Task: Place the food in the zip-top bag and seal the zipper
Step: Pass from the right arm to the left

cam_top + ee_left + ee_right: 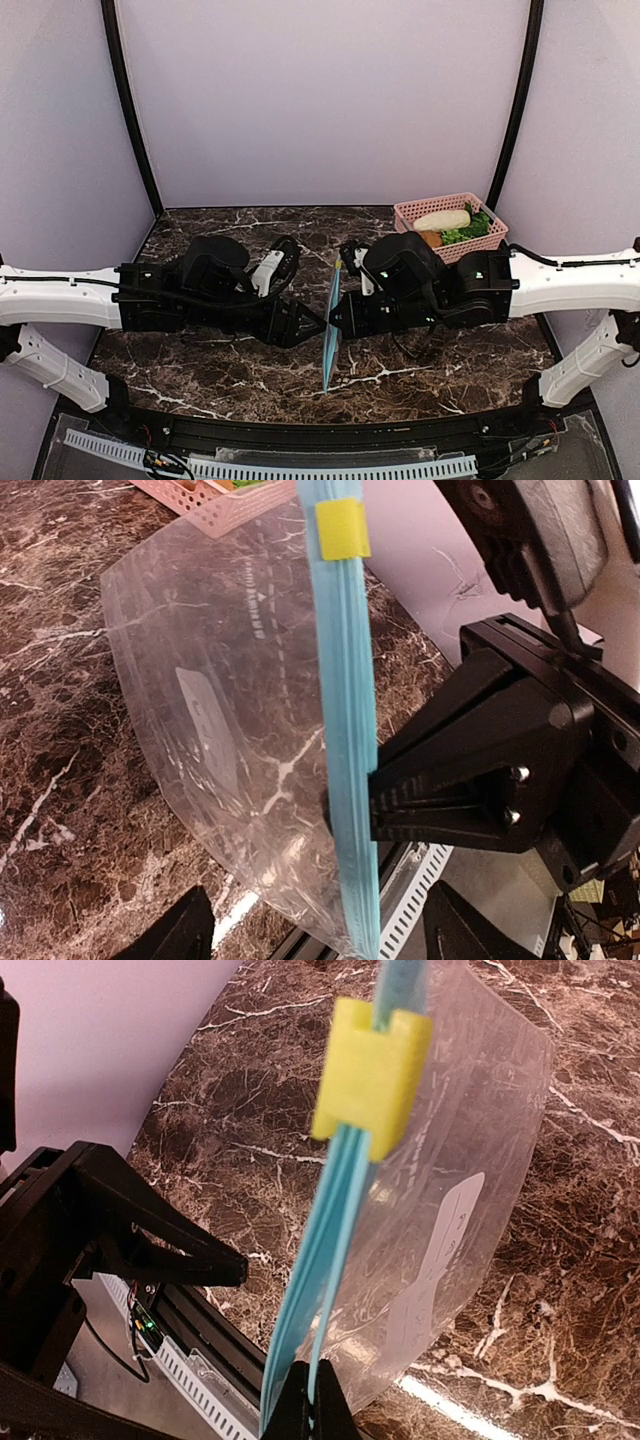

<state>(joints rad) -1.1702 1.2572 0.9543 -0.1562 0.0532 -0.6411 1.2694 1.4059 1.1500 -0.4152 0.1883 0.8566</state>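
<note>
Both arms meet at mid-table, and the zip-top bag [220, 710] is up off the marble between them, seen edge-on from above as a thin teal line running far to near. The right gripper [310, 1410] has it: jaws closed tight on the zipper [345, 730], pinching the teal strip partway along its length, and the clear crinkly body bows out to one side with its white label [440, 1250] showing through the plastic. The left gripper [320, 935] stands wide, its two black fingers spread on either side of the near end of the strip and clasping nothing (in the right wrist view one finger points at the bag, with a gap between). A yellow slider [372, 1075] sits astride the zipper near the end that points toward the basket. Whether the teal tracks are pressed shut along their length I cannot tell; in the right wrist view they show as separate lines below the slider. The food is well apart from the bag, in the pink basket [405, 212] at the far right of the table [220, 370]: the brown-orange lump [431, 238] beside the green leafy pieces [468, 228], with a pale long piece [441, 219] lying across the top.
</note>
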